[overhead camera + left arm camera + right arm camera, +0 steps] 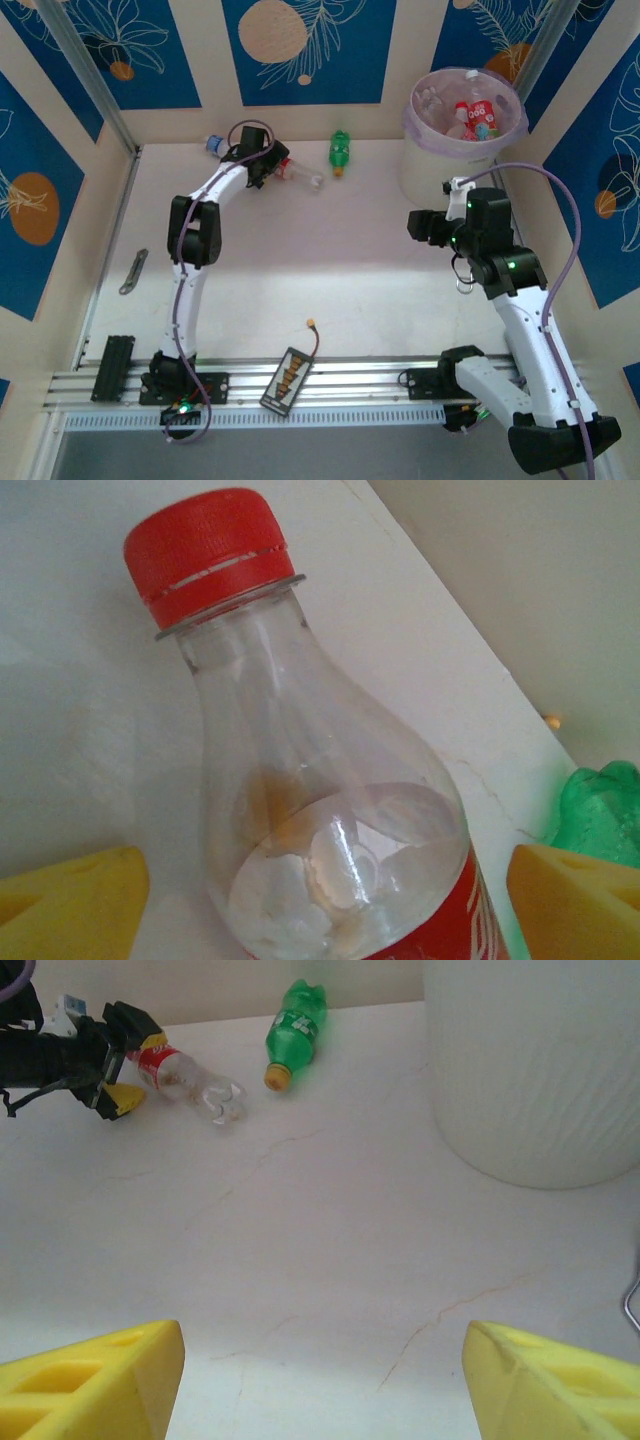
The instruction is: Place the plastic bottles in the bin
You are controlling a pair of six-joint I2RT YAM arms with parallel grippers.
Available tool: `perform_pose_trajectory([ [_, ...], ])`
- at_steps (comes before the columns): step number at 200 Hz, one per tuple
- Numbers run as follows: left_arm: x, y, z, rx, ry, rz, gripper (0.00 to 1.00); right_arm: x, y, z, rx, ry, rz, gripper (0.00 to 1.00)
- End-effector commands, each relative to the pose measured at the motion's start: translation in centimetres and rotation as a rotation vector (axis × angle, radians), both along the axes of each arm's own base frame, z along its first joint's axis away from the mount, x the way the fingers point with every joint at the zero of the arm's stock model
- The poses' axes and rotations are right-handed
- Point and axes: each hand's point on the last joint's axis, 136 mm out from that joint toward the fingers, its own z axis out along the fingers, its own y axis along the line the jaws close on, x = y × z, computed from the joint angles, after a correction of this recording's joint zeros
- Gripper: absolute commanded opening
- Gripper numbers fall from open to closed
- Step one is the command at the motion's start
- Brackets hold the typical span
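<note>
The bottle is clear glossy plastic with a ribbed red cap. The green bottle is shiny translucent plastic. The counter looks smooth, matt white and hairline-veined like stone. The bin wall is matt white and finely ribbed.

I count 3 small plastic bottles lying on the white table: 1 clear bottle with red cap and label, 1 green bottle with orange cap and 1 clear blue-capped bottle. 1 round white lined bin holds more red-labelled bottles, too jumbled for me to count.
</note>
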Motion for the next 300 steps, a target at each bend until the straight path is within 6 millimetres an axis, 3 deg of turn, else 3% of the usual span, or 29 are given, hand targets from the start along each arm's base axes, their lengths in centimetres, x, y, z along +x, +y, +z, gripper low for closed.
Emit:
perform_pose_trajectory([
  [1,-0.1,-0.4,-1.7,-0.021,0.044,0.010,0.85,-0.4,-0.7,0.2,-0.020,-0.027,-0.018,0.74],
  [50,-0.4,-0.7,-2.2,-0.014,0.051,-0.022,0.69,-0.7,-1.0,0.1,-0.022,-0.025,-0.030,0.75],
  [76,-1.1,-0.6,-2.1,-0.012,0.044,-0.040,0.66,-0.7,-1.0,-0.1,-0.020,-0.017,-0.030,0.75],
  [108,-2.6,-0.5,0.4,-0.019,-0.047,-0.078,0.60,-0.9,-0.6,-0.3,-0.005,-0.001,-0.019,0.75],
  [141,-5.0,-0.8,3.5,-0.057,-0.120,-0.122,0.59,-1.1,1.3,-0.4,0.036,0.017,0.029,0.75],
  [168,-7.7,-1.3,5.9,-0.088,-0.184,-0.185,0.59,-0.9,4.0,-0.9,0.052,0.049,0.095,0.75],
  [218,-14.9,-5.5,10.3,-0.146,-0.327,-0.388,0.55,-0.3,10.5,-2.5,0.087,0.174,0.262,0.78],
  [264,-22.4,-9.6,11.6,-0.189,-0.383,-0.524,0.54,0.3,15.7,-3.8,0.183,0.300,0.407,0.85],
  [300,-25.3,-11.3,13.2,-0.279,-0.438,-0.540,0.54,0.7,18.1,-5.9,0.228,0.386,0.461,0.86],
])
